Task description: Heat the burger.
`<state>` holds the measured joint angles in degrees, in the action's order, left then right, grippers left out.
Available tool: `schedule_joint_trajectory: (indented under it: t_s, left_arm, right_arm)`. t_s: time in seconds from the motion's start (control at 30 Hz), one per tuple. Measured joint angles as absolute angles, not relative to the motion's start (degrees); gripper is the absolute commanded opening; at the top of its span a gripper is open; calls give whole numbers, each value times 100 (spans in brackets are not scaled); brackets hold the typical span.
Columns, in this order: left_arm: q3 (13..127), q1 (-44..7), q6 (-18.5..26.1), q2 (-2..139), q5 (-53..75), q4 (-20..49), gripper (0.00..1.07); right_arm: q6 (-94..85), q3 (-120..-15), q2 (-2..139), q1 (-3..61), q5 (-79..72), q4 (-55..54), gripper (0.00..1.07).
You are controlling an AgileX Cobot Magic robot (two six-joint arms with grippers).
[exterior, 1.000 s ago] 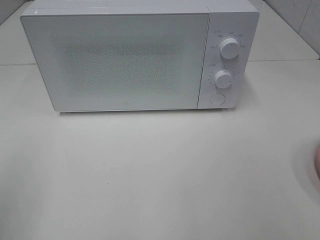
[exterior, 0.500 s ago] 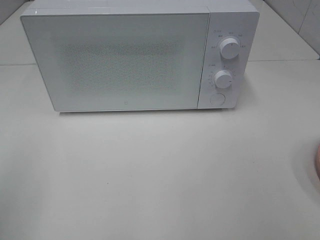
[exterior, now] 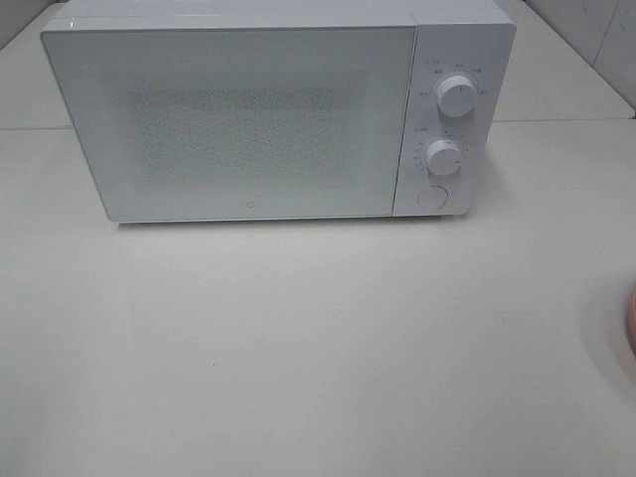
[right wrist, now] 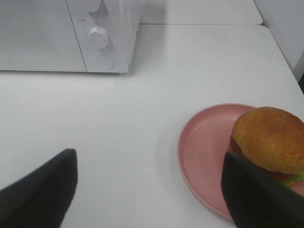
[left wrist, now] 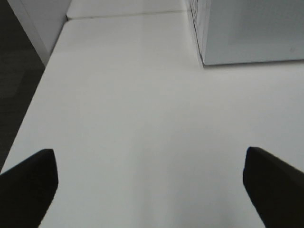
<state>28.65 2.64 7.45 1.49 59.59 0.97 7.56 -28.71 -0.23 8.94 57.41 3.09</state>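
— Burger (right wrist: 271,138) location? 
— On the pink plate (right wrist: 204,147), near the table's (exterior: 318,348) right edge, well apart from the microwave (exterior: 248,119).
— Progress?
— Nothing done, I'd judge: the door (exterior: 234,124) is shut, and opening, loading and heating all remain.
— Its look?
— Domed golden-brown bun, green filling showing beneath.
— Grippers?
— Left gripper (left wrist: 149,185) spread wide, empty. Right gripper (right wrist: 152,190) wide apart too, holding nothing, one finger (right wrist: 256,194) just beside the burger.

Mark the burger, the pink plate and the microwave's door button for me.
burger (right wrist: 270,137): right wrist view, top of the bun.
pink plate (right wrist: 204,142): right wrist view, bare inner surface beside the burger.
door button (exterior: 431,197): exterior high view, centre of the round button under the two knobs.
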Motion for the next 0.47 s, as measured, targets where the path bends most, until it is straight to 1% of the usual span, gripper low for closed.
schedule_joint_trajectory:
  t_s: [0.47]
  left_arm:
    - [2865,315,745,-29,5959,138,100]
  right_arm:
    - [756,-2871,-23,894,5741,309,76]
